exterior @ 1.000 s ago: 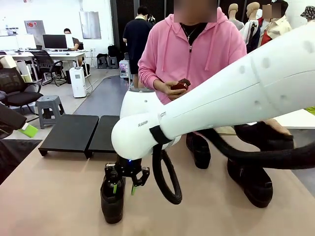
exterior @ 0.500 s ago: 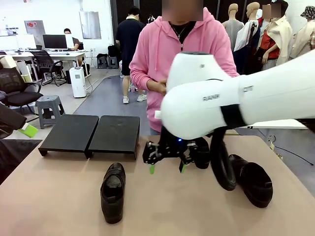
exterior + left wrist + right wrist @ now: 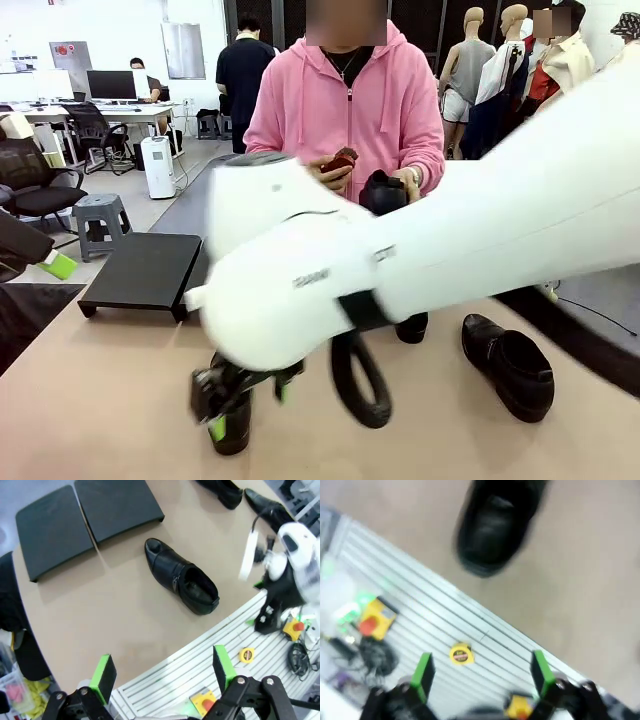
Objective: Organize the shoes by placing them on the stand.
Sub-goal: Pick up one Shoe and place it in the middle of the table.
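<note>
One black shoe (image 3: 182,577) lies on the tan table in front of the stand (image 3: 82,517), two flat black panels side by side. My right gripper (image 3: 250,408) hangs open and blurred just above this shoe (image 3: 232,438); in the right wrist view the shoe (image 3: 495,525) sits beyond the spread green pads (image 3: 422,672). My left gripper (image 3: 162,667) is open and empty, held high over the table's near edge. Another shoe (image 3: 507,365) lies at the right, and one (image 3: 412,327) is partly hidden behind my right arm. The person holds a black shoe (image 3: 385,192) at chest height.
The person in a pink hoodie (image 3: 350,110) stands at the far side, also holding a small dark red thing (image 3: 340,160). My right arm (image 3: 430,250) crosses the table's middle. On the near rail lie a yellow tape measure (image 3: 460,654) and an emergency button (image 3: 375,617).
My right gripper opened off the near-left shoe, rose toward the table's middle, then swung back down beside that shoe. The person picked one shoe up from the right. My left gripper stayed put.
</note>
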### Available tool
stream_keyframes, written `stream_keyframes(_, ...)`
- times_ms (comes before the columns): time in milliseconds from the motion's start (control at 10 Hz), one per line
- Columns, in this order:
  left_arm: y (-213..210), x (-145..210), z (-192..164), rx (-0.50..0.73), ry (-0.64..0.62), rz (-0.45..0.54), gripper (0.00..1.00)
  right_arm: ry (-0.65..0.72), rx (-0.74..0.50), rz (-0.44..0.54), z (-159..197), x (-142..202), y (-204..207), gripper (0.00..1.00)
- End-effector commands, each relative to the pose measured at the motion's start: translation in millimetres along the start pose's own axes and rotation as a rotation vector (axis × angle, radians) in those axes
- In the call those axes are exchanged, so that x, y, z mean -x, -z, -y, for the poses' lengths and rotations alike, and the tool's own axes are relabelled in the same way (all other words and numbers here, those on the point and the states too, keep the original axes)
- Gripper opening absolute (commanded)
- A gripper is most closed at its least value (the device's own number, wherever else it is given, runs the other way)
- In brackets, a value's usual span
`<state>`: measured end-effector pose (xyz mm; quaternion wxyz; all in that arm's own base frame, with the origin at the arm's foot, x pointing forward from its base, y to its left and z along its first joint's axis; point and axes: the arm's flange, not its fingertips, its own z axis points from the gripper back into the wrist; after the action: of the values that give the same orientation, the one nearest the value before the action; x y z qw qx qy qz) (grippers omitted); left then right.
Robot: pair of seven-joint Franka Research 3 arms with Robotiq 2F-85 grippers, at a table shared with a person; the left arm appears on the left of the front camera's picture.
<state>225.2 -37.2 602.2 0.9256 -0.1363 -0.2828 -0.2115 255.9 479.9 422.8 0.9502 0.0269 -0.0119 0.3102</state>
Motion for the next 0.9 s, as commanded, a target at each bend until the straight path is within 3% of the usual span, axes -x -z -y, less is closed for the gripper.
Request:
stream_keyframes(0,1,0,-1,0.016,0.007,0.01,1.0,-0.101,0.098,-0.032,1,-27,-1,1.0)
stream_keyframes(100,1,0,-1,0.016,0.007,0.01,1.0,-0.03,0.089,-0.023,14,-26,-2,1.0)
stream_keyframes(300,1,0,-1,0.016,0.007,0.01,1.0,0.224,0.032,0.068,84,2,-35,1.0)
stream_keyframes(500,1,0,-1,0.016,0.007,0.01,1.0,0.479,-0.091,0.089,176,55,-78,1.0)
stream_keyframes(600,1,0,-1,0.016,0.007,0.01,1.0,0.598,-0.242,0.096,241,99,-105,1.0)
stream_keyframes(700,1,0,-1,0.016,0.007,0.01,1.0,0.749,-0.299,0.12,291,130,-119,1.0)
stream_keyframes(800,1,0,-1,0.016,0.007,0.01,1.0,0.804,-0.357,0.087,336,157,-125,1.0)
